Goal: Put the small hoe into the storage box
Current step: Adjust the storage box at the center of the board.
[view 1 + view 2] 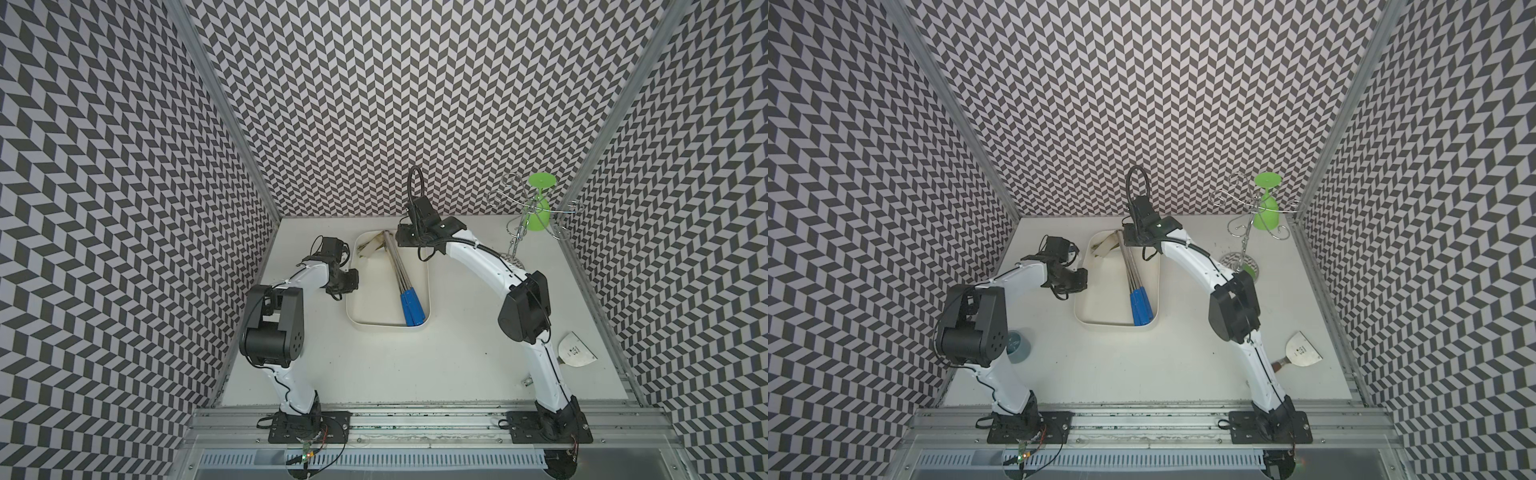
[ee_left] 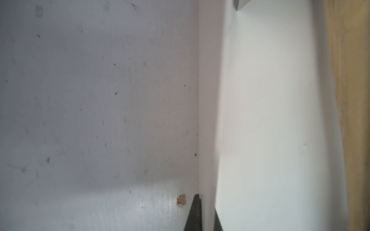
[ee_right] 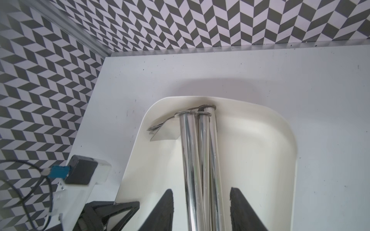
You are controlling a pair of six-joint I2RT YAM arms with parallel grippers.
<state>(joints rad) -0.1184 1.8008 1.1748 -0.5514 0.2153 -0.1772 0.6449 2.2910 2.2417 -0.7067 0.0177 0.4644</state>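
Note:
The cream-white storage box (image 1: 386, 329) (image 1: 1113, 327) sits at the table's middle in both top views. Three hoes lie in it side by side, chrome shafts (image 1: 398, 266) (image 1: 1132, 266) toward the back and blue handles (image 1: 411, 307) (image 1: 1140, 307) at the front; I cannot tell which is the small hoe. My right gripper (image 3: 201, 190) hovers open over the box's far end, its fingers (image 3: 166, 206) on either side of the shafts (image 3: 202, 152) with gaps. My left gripper (image 2: 207, 212) (image 1: 351, 282) is shut on the box's left wall (image 2: 208, 120).
A wire rack (image 1: 515, 232) holding an upturned green goblet (image 1: 540, 203) stands at the back right. A metal scraper (image 1: 575, 349) lies by the right arm. A blue-grey cup (image 1: 1017, 347) peeks out behind the left arm. Patterned walls close in three sides.

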